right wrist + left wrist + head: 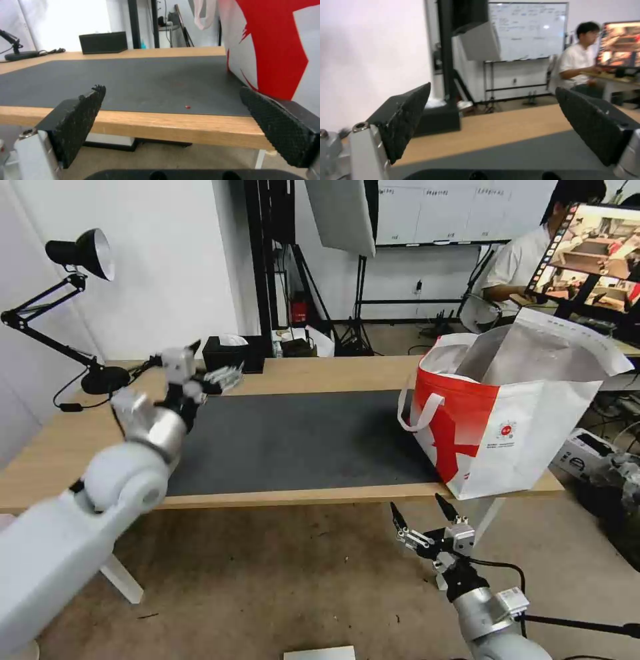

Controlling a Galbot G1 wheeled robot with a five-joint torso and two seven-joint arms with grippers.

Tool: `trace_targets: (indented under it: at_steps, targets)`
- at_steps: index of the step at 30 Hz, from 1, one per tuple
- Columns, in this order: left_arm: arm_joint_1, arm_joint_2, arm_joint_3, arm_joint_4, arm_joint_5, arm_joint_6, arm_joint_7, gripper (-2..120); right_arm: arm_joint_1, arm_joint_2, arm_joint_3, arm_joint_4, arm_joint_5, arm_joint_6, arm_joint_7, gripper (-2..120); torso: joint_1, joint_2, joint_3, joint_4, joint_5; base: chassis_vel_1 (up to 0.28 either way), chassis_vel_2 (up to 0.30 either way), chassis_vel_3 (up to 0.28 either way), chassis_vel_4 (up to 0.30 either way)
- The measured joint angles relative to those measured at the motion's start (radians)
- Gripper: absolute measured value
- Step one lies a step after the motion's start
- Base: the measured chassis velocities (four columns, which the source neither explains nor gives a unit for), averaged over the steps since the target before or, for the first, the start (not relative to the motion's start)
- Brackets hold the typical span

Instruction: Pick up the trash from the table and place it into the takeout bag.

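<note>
Seemingly near finished: grey mat (293, 440) bare of trash but one red crumb (188, 107), bag (513, 427) at the table's (347, 370) right end, left gripper (200, 370) raised over the mat's far left corner and right gripper (427, 523) in front of the front edge, jaws apart, empty.

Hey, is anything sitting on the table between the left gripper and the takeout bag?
Only a speck is. The open left gripper hovers over the mat's left rear corner, the takeout bag stands at its right end, and between them lies only a tiny red speck near the front edge.

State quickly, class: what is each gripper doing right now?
Left gripper: open, empty, raised above the table.
Right gripper: open, empty, in front of the table's front edge.
</note>
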Motion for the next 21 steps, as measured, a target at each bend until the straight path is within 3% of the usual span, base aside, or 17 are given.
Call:
trace_targets:
  at_steps: [1,4,5,8,16,21]
  targets:
    - [0.000,0.000,0.000,0.000,0.000,0.000,0.000,100,0.000,0.000,0.000,0.000,0.000,0.000,0.000,100,0.000,0.000,0.000,0.0000,0.0000,0.000,0.000,0.000,0.000]
    - [0.211,-0.096,-0.129,-0.026,0.115,-0.035,0.018,100,0.000,0.000,0.000,0.000,0.000,0.000,0.000,100,0.000,0.000,0.000,0.0001,0.0000,0.000,0.000,0.000,0.000]
    - [0.211,-0.096,-0.129,-0.026,0.115,-0.035,0.018,100,0.000,0.000,0.000,0.000,0.000,0.000,0.000,100,0.000,0.000,0.000,0.0001,0.0000,0.000,0.000,0.000,0.000]
    - [0.388,-0.203,-0.202,-0.033,0.228,-0.091,0.064,100,0.000,0.000,0.000,0.000,0.000,0.000,0.000,100,0.000,0.000,0.000,0.0003,0.0000,0.000,0.000,0.000,0.000]
    - [0.535,-0.347,-0.247,-0.029,0.315,-0.148,0.114,100,0.000,0.000,0.000,0.000,0.000,0.000,0.000,100,0.000,0.000,0.000,0.0000,0.0002,0.000,0.000,0.000,0.000]
    - [0.566,-0.389,-0.250,-0.031,0.329,-0.161,0.120,100,0.000,0.000,0.000,0.000,0.000,0.000,0.000,100,0.000,0.000,0.000,0.0001,0.0002,0.000,0.000,0.000,0.000]
